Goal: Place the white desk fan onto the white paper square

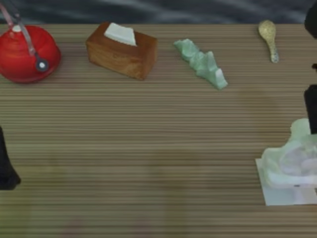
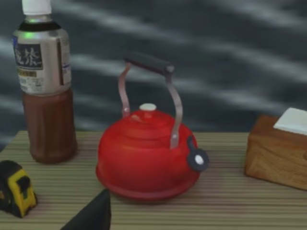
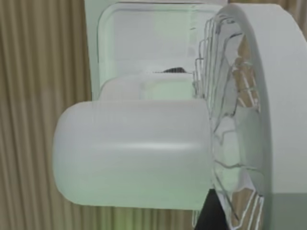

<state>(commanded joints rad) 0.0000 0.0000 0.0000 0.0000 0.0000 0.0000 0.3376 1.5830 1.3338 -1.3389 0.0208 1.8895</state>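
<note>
Right jaws (image 1: 311,130) hold the fan (image 1: 292,158), which is over the paper (image 1: 283,195) at the worktop's (image 1: 158,148) right edge. Left arm (image 1: 7,166) idles at left, jaws unseen.

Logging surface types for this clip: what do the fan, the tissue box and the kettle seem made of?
White desk fan: likely smooth, slightly translucent plastic, soft sheen on the motor housing. Brown wooden box: wood, visible grain. Red kettle: probably glossy enamelled metal, with a metal handle.
</note>
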